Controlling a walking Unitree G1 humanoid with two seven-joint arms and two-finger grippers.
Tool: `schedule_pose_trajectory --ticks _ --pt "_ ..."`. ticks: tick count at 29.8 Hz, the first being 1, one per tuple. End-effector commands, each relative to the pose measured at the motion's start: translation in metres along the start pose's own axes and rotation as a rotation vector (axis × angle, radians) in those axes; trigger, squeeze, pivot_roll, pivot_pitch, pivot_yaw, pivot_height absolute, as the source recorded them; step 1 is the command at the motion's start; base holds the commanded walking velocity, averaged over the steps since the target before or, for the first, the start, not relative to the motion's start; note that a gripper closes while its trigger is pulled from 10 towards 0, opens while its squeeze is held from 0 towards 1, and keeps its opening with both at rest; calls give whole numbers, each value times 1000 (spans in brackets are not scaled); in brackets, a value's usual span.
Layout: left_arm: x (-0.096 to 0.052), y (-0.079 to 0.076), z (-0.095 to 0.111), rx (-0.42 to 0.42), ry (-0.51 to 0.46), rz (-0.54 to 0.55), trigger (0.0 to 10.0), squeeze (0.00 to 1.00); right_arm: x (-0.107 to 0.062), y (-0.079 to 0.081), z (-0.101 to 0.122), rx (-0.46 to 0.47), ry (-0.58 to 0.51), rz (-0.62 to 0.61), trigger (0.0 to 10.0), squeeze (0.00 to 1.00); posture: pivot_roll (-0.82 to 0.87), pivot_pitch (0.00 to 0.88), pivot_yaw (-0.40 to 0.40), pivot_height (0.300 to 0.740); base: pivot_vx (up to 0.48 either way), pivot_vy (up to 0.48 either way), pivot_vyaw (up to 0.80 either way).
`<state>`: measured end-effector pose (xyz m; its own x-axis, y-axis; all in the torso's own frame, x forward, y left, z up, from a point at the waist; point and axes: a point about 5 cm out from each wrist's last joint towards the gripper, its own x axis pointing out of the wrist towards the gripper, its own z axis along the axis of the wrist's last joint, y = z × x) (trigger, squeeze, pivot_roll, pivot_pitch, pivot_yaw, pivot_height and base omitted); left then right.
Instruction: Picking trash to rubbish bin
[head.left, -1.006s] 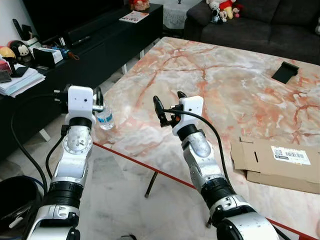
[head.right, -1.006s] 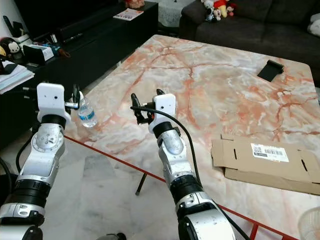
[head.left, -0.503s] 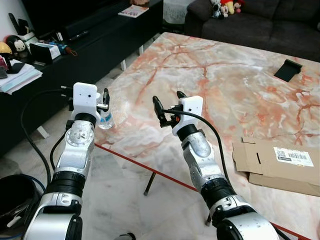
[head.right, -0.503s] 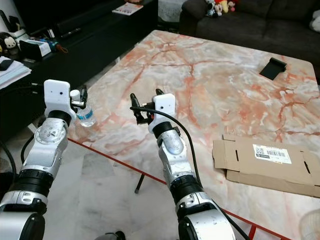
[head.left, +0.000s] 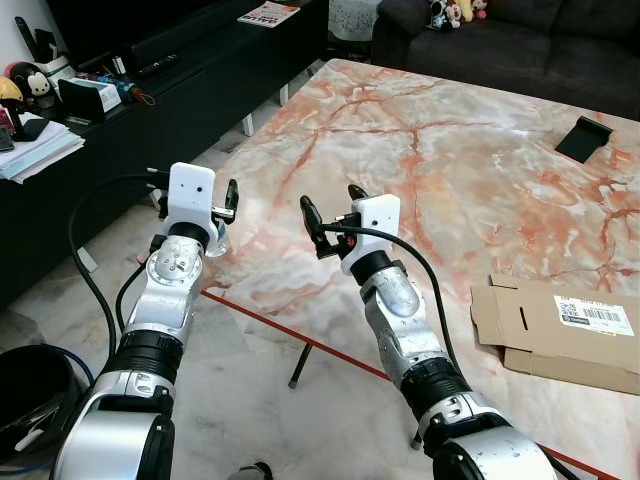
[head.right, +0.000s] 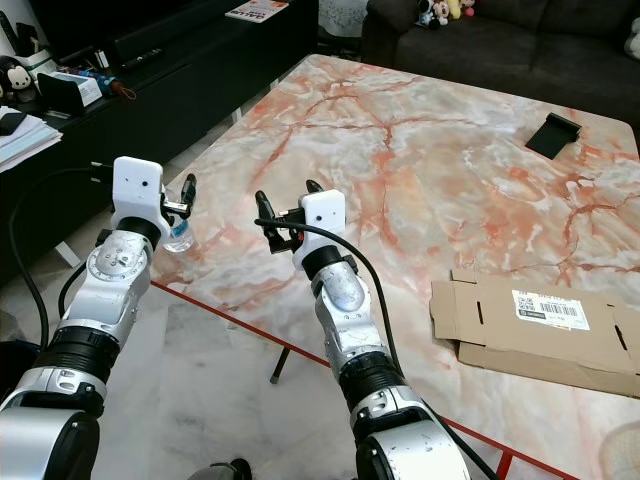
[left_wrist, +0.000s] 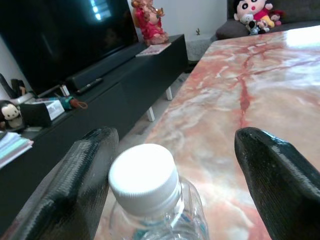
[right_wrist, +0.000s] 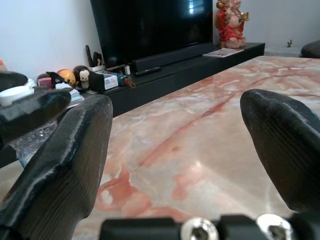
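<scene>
- Since a second ago our left gripper (left_wrist: 170, 170) has closed in on the water bottle (left_wrist: 152, 200), which went from sitting just off to one side of the fingers to sitting right between them. Our whole head view shifted too, so part of that is us leaning in. Our right gripper (head.left: 330, 215) looks about where it was over the marble table (head.left: 450, 150).
- Left fingers are spread wide with the white cap between them, much closer to one finger than the other, and not clamped on anything yet. Right fingers are apart as well, holding nothing.
- The bottle stands upright at the corner of the table nearest the black TV console (head.left: 180, 90), very close to the red edge.
- What could go wrong, as we see it: the bottle is off-centre in the gap, so the near finger may hit first and nudge it off that corner onto the floor. It also looks thin and mostly empty, so a grab up by the cap could let it tip or squirt out.
- The dark bin (head.left: 25, 390) sits on the floor well below that corner, so there's a carry and a lowering move left, where a loose grip would drop it.
- Count: one bottle, one flattened cardboard box (head.left: 560, 325) on the side of the table far from the bottle, one small black object (head.left: 583, 138) toward the sofa, one bin, two grippers.
</scene>
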<state>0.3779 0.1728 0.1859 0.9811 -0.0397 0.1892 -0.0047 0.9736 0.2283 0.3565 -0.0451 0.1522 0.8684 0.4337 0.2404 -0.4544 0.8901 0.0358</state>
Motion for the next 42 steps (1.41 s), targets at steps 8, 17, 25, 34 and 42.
schedule_pose_trajectory --ticks 8,17,25,34,42 --pt "-2 8 0 -25 -15 68 10000 0 1 9 0 8 -1 32 10000 0 121 130 -25 740 0 0 0" --pt "-1 18 -1 -13 -13 98 10000 0 0 9 -1 7 -1 33 10000 0 119 129 -24 740 0 0 0" --pt "-2 19 -4 -35 4 115 4784 0 0 8 -1 2 2 33 10000 0 119 129 -26 740 0 0 0" --pt "-2 20 -6 -36 15 119 5490 0 1 9 0 4 0 34 10000 0 119 126 -25 740 0 0 0" --pt "-2 19 -7 -44 17 122 2039 0 1 8 0 1 0 33 10000 0 118 124 -28 740 0 0 0"
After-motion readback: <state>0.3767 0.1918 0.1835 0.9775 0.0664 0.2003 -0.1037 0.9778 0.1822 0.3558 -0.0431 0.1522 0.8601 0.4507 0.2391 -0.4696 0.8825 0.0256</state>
